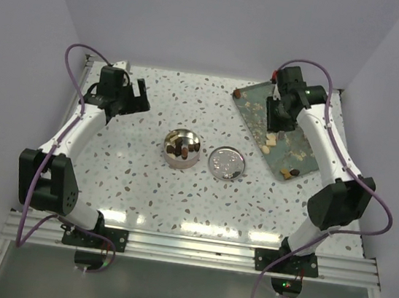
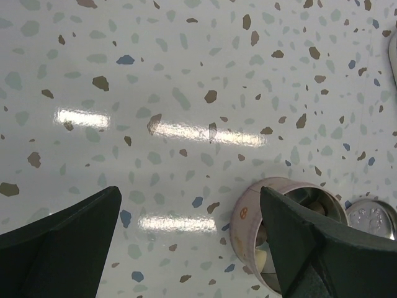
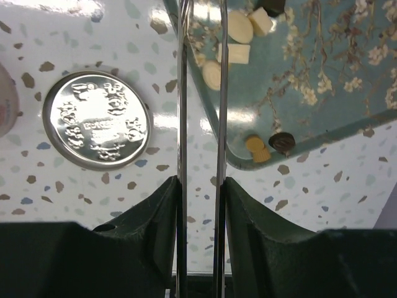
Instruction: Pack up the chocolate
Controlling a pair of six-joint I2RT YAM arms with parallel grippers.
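The round metal tin [image 1: 182, 150] stands mid-table with a few dark chocolate lumps [image 1: 179, 148] in it. It also shows in the left wrist view [image 2: 247, 217], partly behind my right finger. More chocolate lies on the teal flowered tray [image 1: 288, 142]: pale pieces [image 3: 239, 30], a tan one [image 3: 255, 146] and a dark one [image 3: 282, 142]. My left gripper [image 1: 129, 100] is open and empty, above bare table left of the tin [image 2: 186, 248]. My right gripper [image 1: 276, 117] hovers over the tray's left edge. Its thin metal blades [image 3: 203, 37] stand slightly apart with nothing seen between them; the tips are out of view.
The tin's embossed silver lid [image 1: 226, 163] lies flat just right of the tin, also seen in the right wrist view [image 3: 97, 121]. One dark lump [image 1: 238, 93] sits at the tray's far corner. White walls close in the table on three sides.
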